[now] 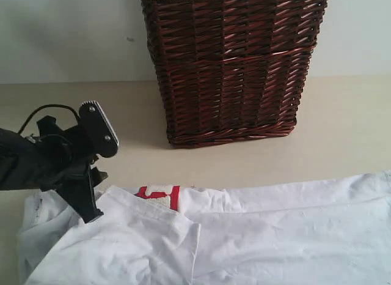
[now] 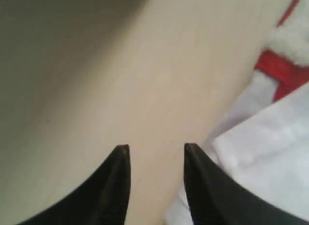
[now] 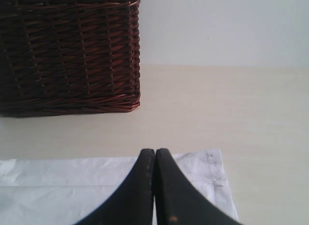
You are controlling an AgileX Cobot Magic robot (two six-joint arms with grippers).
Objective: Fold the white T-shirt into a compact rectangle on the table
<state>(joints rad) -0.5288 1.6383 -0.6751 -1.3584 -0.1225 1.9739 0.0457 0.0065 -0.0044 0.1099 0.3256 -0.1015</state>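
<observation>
My left claw (image 2: pixel 157 147) was apart and held nothing, just beside the edge of the white T-shirt (image 1: pixel 275 236). My right claw (image 3: pixel 155 150) was squeezed together over a shirt corner. The shirt lay on the table (image 1: pixel 342 132), near the brown basket (image 1: pixel 232 71).

— Can you read anything here?
— No. The white T-shirt (image 1: pixel 275 236) has a red-outlined fluffy letter (image 1: pixel 160 196) on it, but folded cloth covers most of that. Only a boxy fragment shows.
— Is the left wrist view any clearer?
— It shows the same red and white patch, too blurred to read.
</observation>
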